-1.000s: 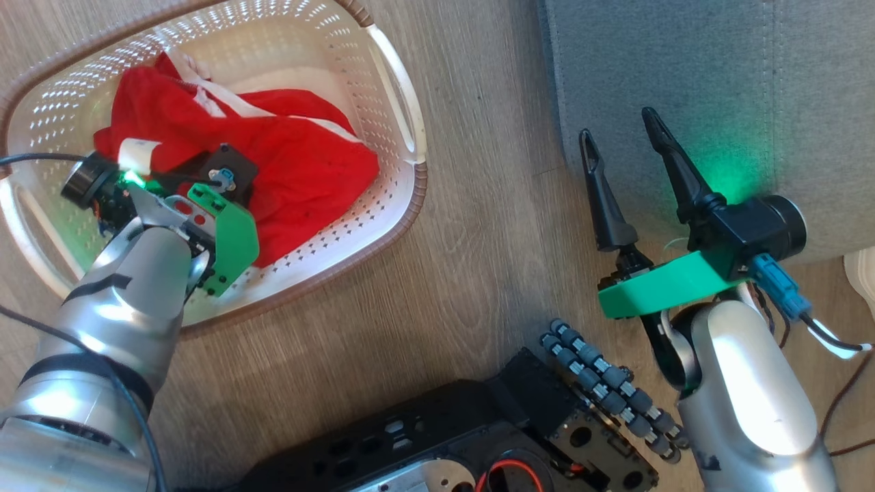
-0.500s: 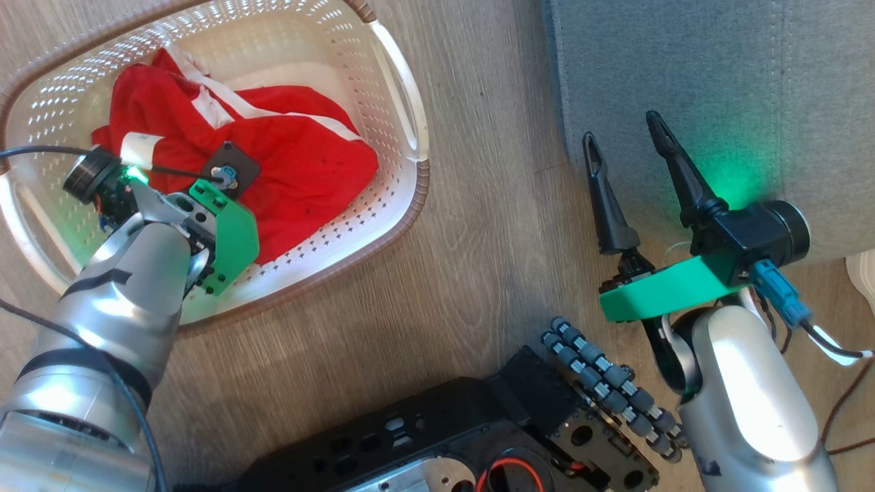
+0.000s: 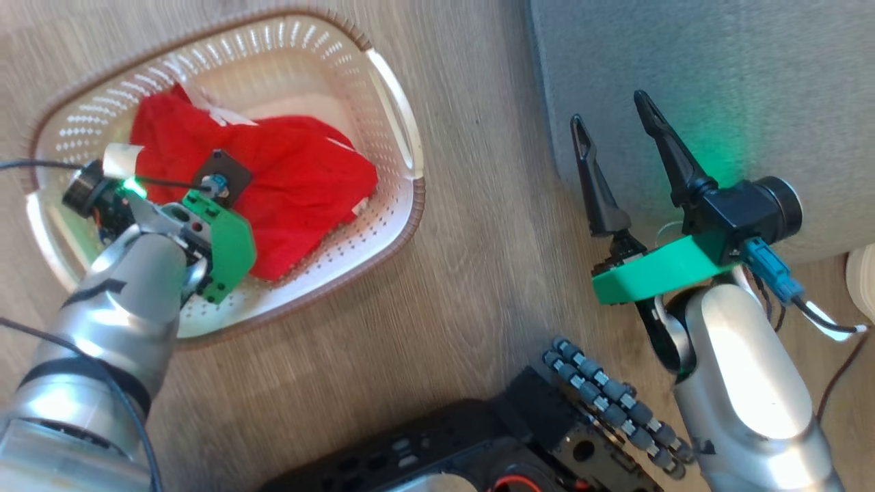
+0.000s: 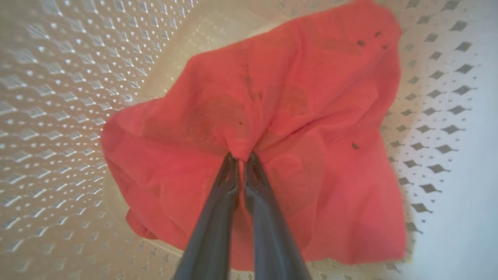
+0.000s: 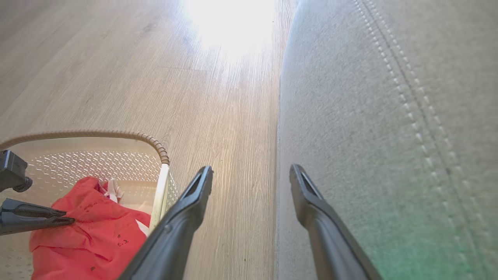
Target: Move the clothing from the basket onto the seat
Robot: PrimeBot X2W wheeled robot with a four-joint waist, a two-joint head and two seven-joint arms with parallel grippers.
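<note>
1. Setting: a pale wood-grain plank floor (image 3: 478, 260) carries everything. Strong glare lies on it in the right wrist view.
2. Container: a small oval cream plastic basket with perforated walls, a brown braided-look rim and white handles (image 3: 287, 48) stands on the floor on the robot's left side.
3. Task item: bright red soft fabric clothing (image 3: 301, 184) lies bunched inside the basket. A white stripe band shows at its far side. Whether this is one garment or two cannot be told.
4. Left gripper (image 4: 241, 157): lowered into the basket, its two long dark fingers drawn almost together on a raised fold of the red fabric. Creases run out from the pinch point.
5. Destination: a large grey fabric-upholstered seat cushion with a line of pale stitching (image 3: 718, 61) stands on the robot's right. A strip of bare floor separates it from the basket.
6. Right gripper (image 3: 608, 108): fingers spread wide, nothing between them. It hangs at the seat's edge nearest the basket, one finger over the floor and the other over the cushion.
7. Black robot base (image 3: 478, 444): on the floor at the near edge of the head view.
</note>
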